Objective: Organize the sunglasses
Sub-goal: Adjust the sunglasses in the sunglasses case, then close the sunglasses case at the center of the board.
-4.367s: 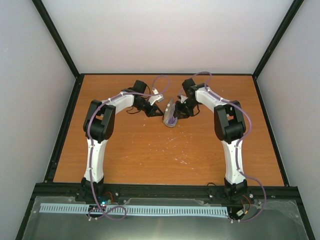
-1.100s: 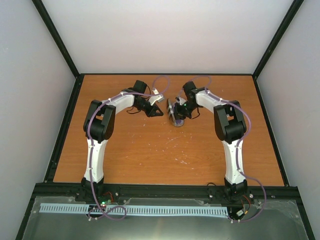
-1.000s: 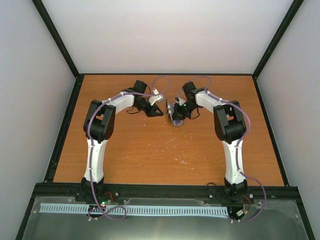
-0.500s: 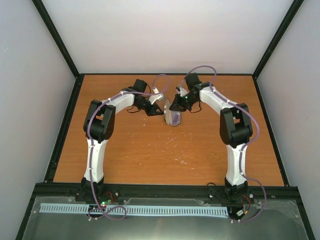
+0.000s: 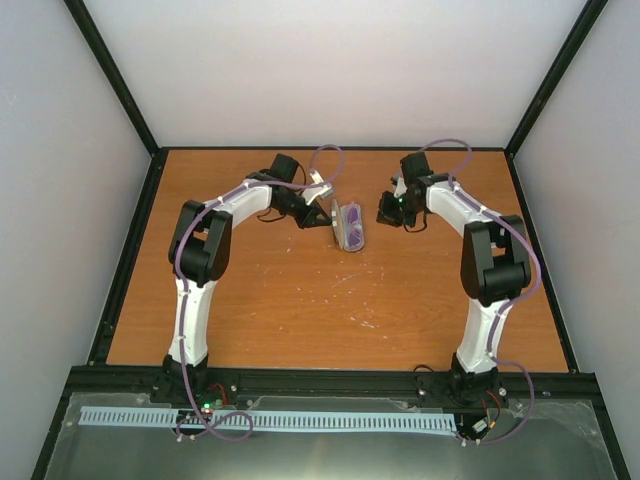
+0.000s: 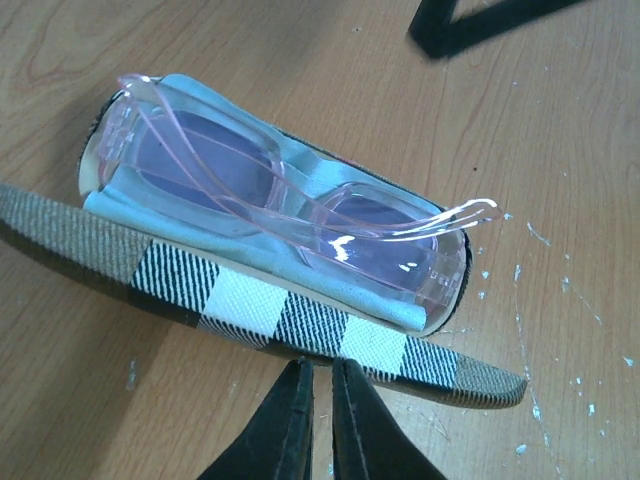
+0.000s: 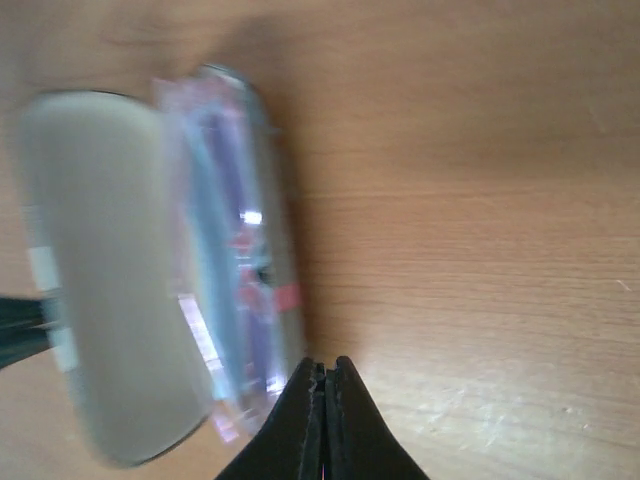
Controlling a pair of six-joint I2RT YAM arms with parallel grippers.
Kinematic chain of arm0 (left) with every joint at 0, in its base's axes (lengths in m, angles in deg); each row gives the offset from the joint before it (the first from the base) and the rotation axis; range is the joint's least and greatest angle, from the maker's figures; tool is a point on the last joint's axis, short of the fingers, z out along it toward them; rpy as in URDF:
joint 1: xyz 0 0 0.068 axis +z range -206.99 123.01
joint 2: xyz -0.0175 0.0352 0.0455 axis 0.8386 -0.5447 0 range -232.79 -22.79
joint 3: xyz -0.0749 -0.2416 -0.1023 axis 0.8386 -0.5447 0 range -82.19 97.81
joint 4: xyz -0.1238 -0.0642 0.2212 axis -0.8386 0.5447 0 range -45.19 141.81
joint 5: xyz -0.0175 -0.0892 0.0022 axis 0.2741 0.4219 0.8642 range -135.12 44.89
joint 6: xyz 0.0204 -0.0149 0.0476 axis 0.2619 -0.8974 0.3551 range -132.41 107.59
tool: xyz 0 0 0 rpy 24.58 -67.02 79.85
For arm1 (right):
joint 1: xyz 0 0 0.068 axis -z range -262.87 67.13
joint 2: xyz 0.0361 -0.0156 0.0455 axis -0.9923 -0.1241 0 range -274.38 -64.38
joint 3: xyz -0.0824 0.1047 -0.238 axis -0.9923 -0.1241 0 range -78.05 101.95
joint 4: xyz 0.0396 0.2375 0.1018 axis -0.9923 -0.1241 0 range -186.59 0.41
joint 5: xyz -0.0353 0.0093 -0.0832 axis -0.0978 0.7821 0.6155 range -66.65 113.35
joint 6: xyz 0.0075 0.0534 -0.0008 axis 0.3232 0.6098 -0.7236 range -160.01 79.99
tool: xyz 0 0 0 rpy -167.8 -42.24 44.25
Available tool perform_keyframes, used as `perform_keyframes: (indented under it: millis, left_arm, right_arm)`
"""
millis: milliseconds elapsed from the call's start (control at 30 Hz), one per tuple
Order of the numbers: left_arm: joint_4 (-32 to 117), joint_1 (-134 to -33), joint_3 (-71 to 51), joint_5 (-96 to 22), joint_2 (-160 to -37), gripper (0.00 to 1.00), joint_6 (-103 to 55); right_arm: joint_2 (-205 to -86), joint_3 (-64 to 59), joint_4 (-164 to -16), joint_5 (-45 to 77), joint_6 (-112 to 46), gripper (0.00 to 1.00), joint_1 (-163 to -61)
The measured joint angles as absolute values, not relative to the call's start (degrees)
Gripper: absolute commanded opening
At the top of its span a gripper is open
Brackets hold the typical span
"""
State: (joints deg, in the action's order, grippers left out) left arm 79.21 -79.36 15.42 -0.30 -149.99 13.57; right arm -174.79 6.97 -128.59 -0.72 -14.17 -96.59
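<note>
Left wrist view: the sunglasses (image 6: 300,205) lie folded in the open case (image 6: 250,300) on its blue lining, with one temple tip poking past the rim. The left jaws are nearly together, with their tips at the plaid lid's edge. The right jaws are pressed together over the bare desk (image 7: 500,200), apart from the case.

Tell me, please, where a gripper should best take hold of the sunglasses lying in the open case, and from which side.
Probably the temple arm whose tip sticks out past the end of the case, free and raised over the table. Come from that open end; the rest of the sunglasses lies low inside.
</note>
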Motion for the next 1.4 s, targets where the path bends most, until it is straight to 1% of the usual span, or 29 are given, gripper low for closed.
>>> perform_keyframes:
  millis: [233,500,767,1400]
  left_arm:
    - [79.25,-79.89,15.5,-0.32,-149.99,0.09,13.52]
    - [79.53,-79.95,16.03,-0.56,-150.01,0.09,13.37]
    - [79.58,-80.3,16.14,-0.63,-150.08,0.09,13.24]
    - [79.75,-80.7,16.9,-0.73,-150.93,0.09,12.52]
  right_arm:
    - [-183.49,6.09,-128.79,1.07,-13.73,0.03,-96.72]
    - [-188.32,11.16,-127.46,-1.23,-14.04,0.03,-97.42]
    - [-189.17,11.21,-124.94,-4.53,-14.04,0.03,-98.75]
    - [-187.42,10.66,-123.32,-3.96,-14.28,0.03,-99.23]
